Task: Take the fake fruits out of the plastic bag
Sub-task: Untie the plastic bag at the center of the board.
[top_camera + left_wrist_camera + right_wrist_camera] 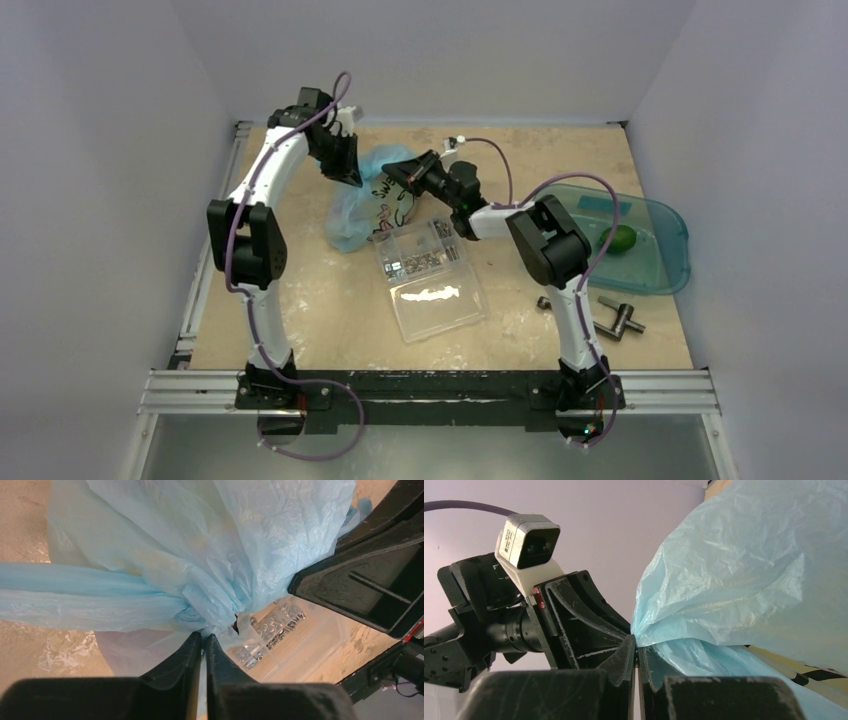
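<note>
The light-blue plastic bag lies at the back of the table, its gathered top lifted between my two grippers. My left gripper comes in from the left. In the left wrist view the left gripper is shut on a pinch of bag film just below the knot. My right gripper comes in from the right. In the right wrist view it is shut on the bag's edge. One green fake fruit lies in the teal tray. The bag's film hides whatever is inside it.
A clear plastic box of small metal parts sits right in front of the bag, also seen as the box under the left gripper. A grey metal T-shaped tool lies near the right arm's base. White walls stand around the table.
</note>
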`<state>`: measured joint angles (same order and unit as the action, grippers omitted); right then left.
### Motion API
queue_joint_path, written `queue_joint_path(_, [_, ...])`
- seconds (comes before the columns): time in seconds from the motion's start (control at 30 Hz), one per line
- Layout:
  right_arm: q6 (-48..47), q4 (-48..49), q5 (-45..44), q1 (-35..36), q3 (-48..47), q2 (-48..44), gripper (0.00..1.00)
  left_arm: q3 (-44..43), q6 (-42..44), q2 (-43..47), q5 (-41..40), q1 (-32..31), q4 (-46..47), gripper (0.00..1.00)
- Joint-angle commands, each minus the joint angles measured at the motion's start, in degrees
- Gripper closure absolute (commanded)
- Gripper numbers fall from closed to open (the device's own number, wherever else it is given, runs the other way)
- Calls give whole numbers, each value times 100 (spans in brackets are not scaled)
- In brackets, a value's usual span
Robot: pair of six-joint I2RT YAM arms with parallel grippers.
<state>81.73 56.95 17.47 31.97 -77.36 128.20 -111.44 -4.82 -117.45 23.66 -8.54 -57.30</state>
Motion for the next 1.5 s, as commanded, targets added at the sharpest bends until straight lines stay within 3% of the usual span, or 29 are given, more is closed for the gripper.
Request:
queue_joint_path(0.0, [122, 223, -176, -25, -71, -477, 100, -211, 104, 33, 17, 62, -98, 100])
queue_joint_path(0.07, [-12, 41, -202, -24, 64, -615, 100, -115, 68, 182, 100, 62, 20, 100])
queue_joint_path(0.17, [-681, -819, -74, -9, -138, -735, 77, 2, -12, 347, 304, 71, 184, 100])
queue_joint_path(0.3, [-1156, -993, -122, 52, 117, -976, 63, 30, -78, 427, 462, 71, 234, 100])
queue_joint_path(0.57, [-1604, -1496, -212, 314, -179, -884, 53, 86, -189, 504, 691, 71, 314, 100])
queue_joint_path(0.9, [-1794, -2085, -518, 480, -937, -429, 51, 115, -195, 512, 745, 76, 329, 100])
queue_joint_path(1.27, [-1693, -2140, -1014, 423, -1057, -297, 50, 122, -169, 586, 717, 71, 315, 100])
queue_joint_path(1.33, [-1634, -2041, -923, 421, -1139, -200, 54, 124, -168, 590, 697, 71, 307, 100])
queue_joint_path(1.47, [-1408, -1743, -768, 424, -1149, -121, 83, 122, -169, 594, 580, 86, 295, 100])
